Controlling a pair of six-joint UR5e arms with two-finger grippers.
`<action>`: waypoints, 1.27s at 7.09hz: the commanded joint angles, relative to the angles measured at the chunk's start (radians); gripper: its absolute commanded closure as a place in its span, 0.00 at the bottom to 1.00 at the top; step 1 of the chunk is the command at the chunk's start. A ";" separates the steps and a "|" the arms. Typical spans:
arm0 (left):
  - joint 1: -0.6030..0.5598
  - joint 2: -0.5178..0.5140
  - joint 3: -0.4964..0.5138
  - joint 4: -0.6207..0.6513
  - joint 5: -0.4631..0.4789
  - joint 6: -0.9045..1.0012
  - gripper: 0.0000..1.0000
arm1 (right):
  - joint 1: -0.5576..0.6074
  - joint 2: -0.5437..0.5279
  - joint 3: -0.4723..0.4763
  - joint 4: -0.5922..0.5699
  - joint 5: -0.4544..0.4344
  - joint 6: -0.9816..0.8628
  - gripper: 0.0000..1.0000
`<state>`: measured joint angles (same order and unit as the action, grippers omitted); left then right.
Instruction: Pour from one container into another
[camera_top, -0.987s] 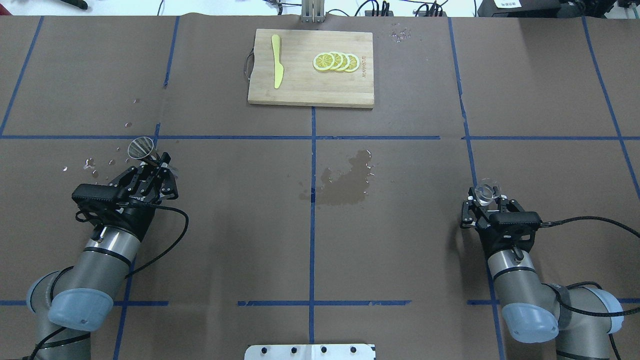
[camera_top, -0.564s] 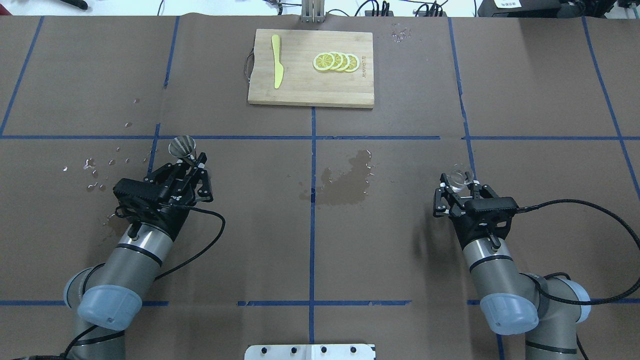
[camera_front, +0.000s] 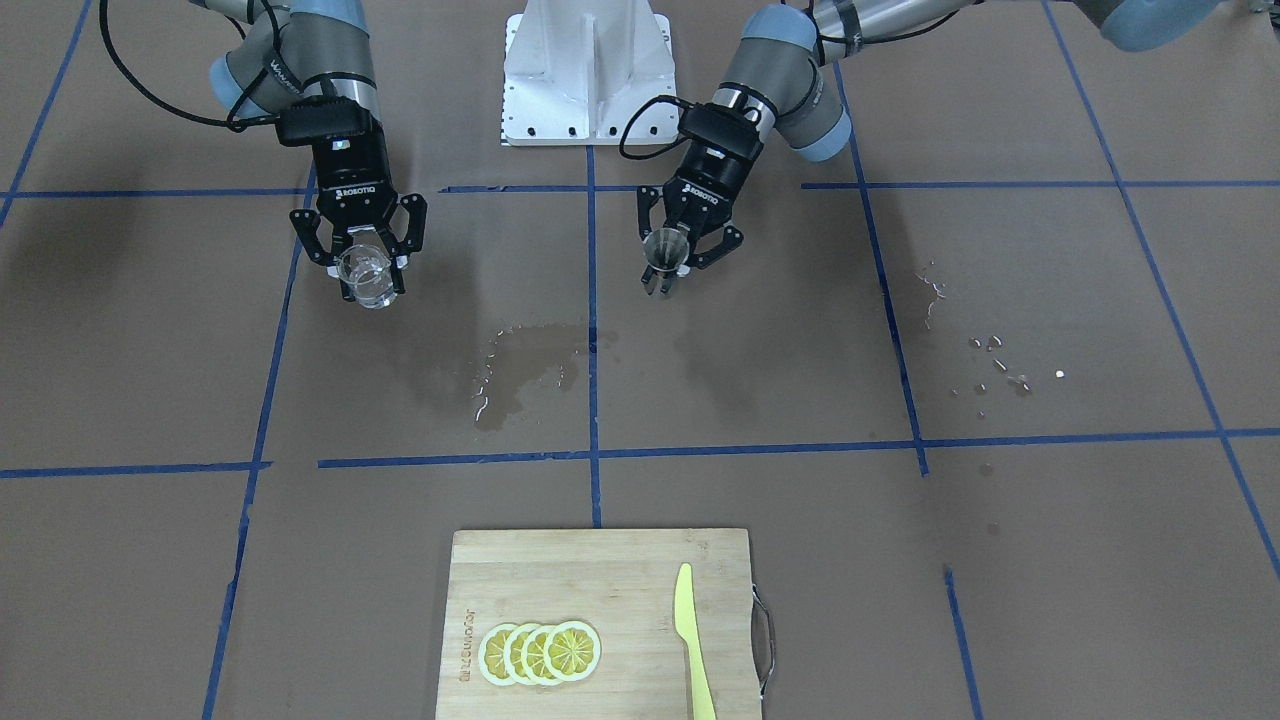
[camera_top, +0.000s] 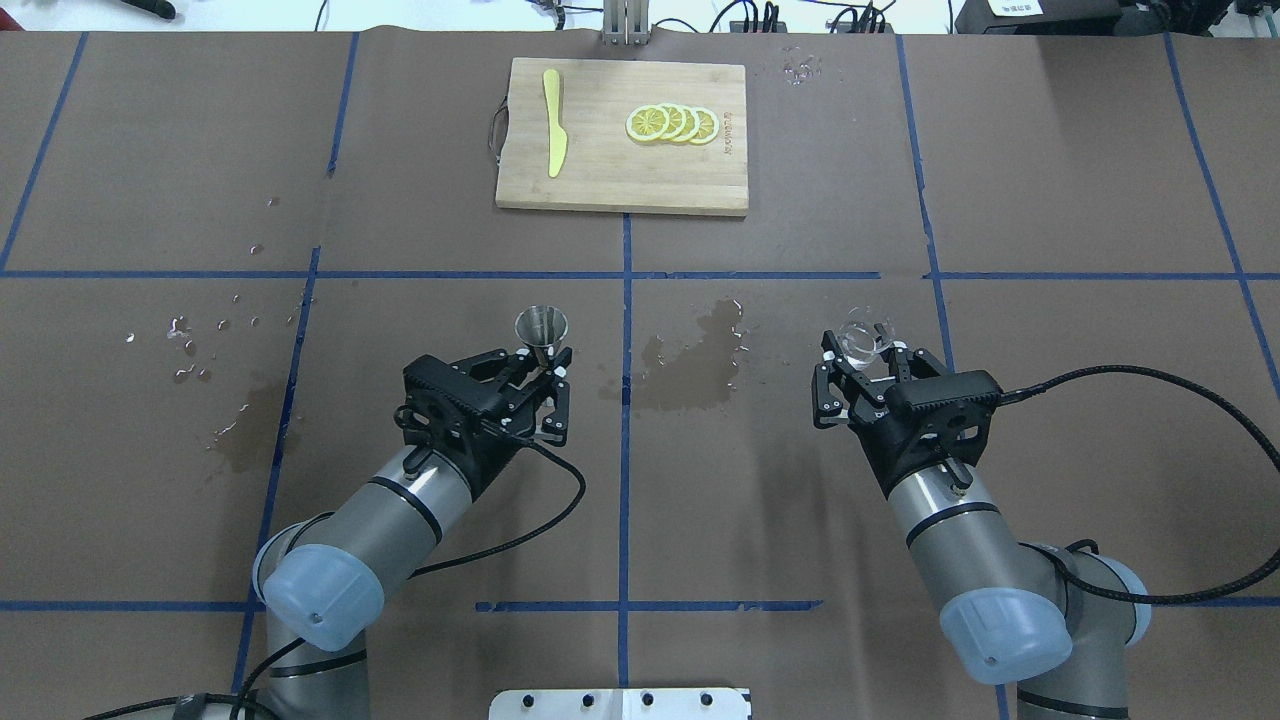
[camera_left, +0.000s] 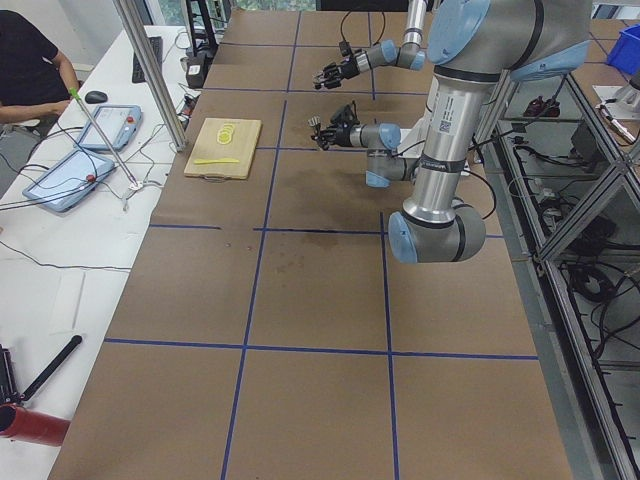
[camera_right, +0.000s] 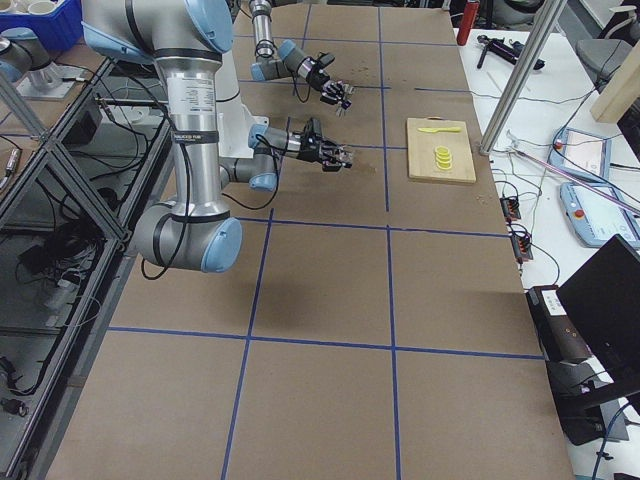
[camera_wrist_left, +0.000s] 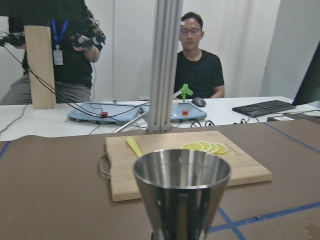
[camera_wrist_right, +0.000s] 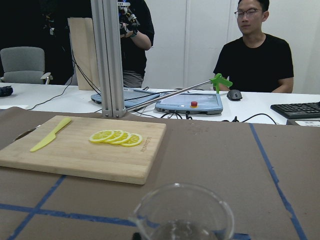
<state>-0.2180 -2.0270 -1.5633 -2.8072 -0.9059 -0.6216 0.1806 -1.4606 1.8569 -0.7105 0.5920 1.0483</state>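
Observation:
My left gripper (camera_top: 545, 372) is shut on the steel jigger (camera_top: 541, 333), held upright above the table just left of the centre line; the jigger (camera_front: 664, 250) also shows in the front view and its open cone (camera_wrist_left: 181, 192) fills the left wrist view. My right gripper (camera_top: 866, 358) is shut on the clear glass tumbler (camera_top: 861, 338), upright, right of centre. The tumbler (camera_front: 366, 277) hangs in the right gripper (camera_front: 368, 270), and its rim (camera_wrist_right: 183, 212) shows low in the right wrist view. The two containers are well apart.
A wet stain (camera_top: 690, 365) lies on the brown mat between the arms, with droplets (camera_top: 200, 335) at the left. A wooden cutting board (camera_top: 622, 190) at the far centre bears lemon slices (camera_top: 672, 124) and a yellow knife (camera_top: 553, 122). Operators sit beyond the table (camera_wrist_right: 255, 55).
Both arms have moved inward toward the table's centre with their containers: the left with the jigger to the right, the right with the tumbler to the left and slightly forward.

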 joint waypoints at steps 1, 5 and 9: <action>0.002 -0.090 0.131 -0.087 -0.044 0.121 1.00 | -0.010 0.002 0.069 -0.012 0.026 -0.040 0.89; 0.002 -0.162 0.265 -0.201 -0.025 0.149 1.00 | -0.044 0.107 0.182 -0.316 0.026 -0.047 0.87; 0.003 -0.197 0.319 -0.227 -0.019 0.149 1.00 | -0.043 0.247 0.191 -0.561 0.029 -0.144 0.88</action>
<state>-0.2158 -2.2145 -1.2570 -3.0316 -0.9255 -0.4725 0.1374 -1.2513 2.0482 -1.2303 0.6207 0.9538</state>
